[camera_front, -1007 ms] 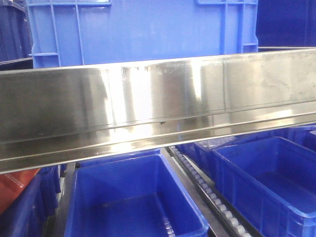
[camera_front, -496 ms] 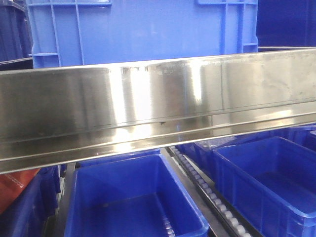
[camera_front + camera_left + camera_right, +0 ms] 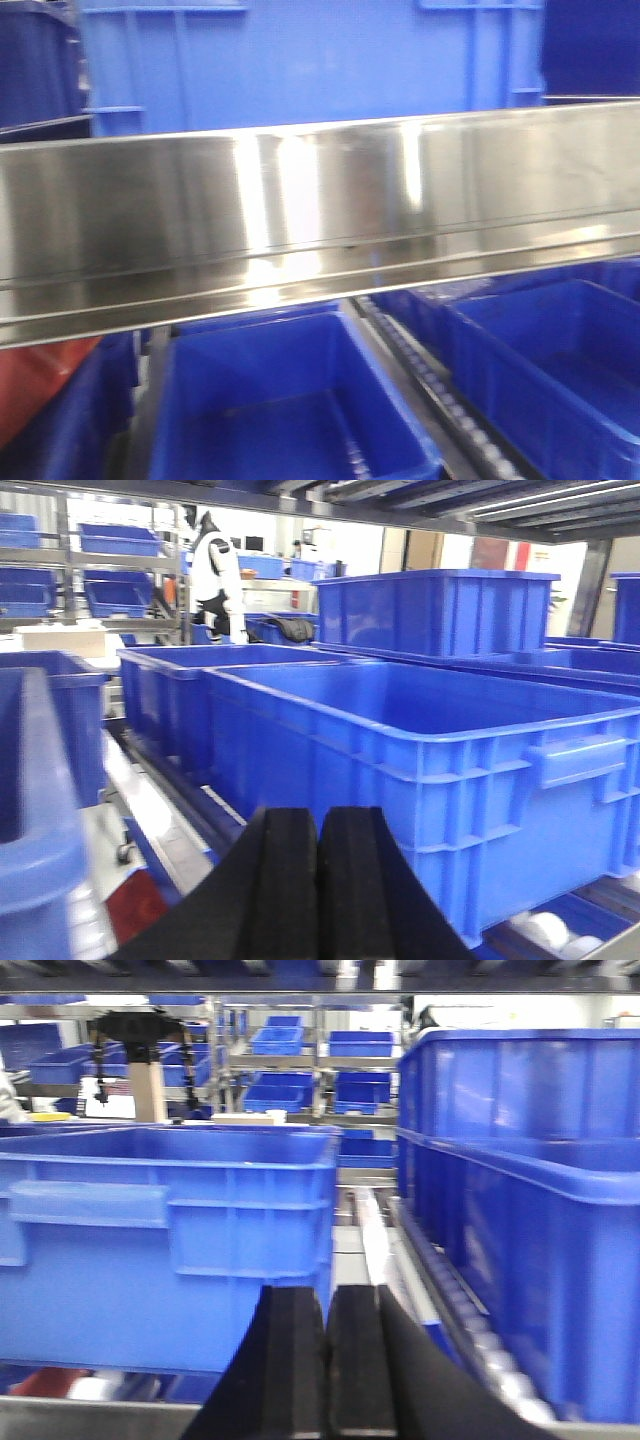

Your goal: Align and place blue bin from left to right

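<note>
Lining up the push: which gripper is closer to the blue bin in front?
Left, by appearance. The left gripper sits just left of the bin; the right gripper is right of it, slightly farther back.

At least five blue bins [image 3: 290,400] in front view (blurred), one steel rail [image 3: 320,220]

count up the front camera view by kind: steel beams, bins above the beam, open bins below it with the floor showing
steel beam: 1
bins above the beam: 3, the light blue bin, the left dark blue bin, the right dark blue bin
open bins below: 2, the middle bin, the right bin
total: 6
Other bins are too cut off to count.
</note>
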Available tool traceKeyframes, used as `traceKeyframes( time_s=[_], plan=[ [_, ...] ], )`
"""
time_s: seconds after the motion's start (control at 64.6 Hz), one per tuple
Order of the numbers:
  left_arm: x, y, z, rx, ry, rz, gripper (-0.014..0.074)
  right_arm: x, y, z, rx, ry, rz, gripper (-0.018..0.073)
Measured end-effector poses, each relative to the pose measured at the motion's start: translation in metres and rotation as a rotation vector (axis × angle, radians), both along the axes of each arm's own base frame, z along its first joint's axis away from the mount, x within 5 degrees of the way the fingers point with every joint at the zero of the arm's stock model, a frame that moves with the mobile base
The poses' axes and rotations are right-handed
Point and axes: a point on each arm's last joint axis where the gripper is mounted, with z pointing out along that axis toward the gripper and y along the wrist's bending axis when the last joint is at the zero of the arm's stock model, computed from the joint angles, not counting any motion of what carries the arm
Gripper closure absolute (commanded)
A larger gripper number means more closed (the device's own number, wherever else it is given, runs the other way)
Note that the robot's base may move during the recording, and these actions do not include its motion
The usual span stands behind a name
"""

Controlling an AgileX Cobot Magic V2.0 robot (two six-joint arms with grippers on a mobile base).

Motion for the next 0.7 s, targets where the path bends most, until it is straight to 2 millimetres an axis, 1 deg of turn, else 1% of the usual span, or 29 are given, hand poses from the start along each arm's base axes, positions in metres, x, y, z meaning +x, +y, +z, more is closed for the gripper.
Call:
traceKeyframes(
  time_s=[0.697],
  plan=[
    [-0.0005,0.0002,0.0001,-0.001,-0.002,0.0,0.0706,0.0,0.0,0.0,0.0,0.0,0.0,0.0721]
  ],
)
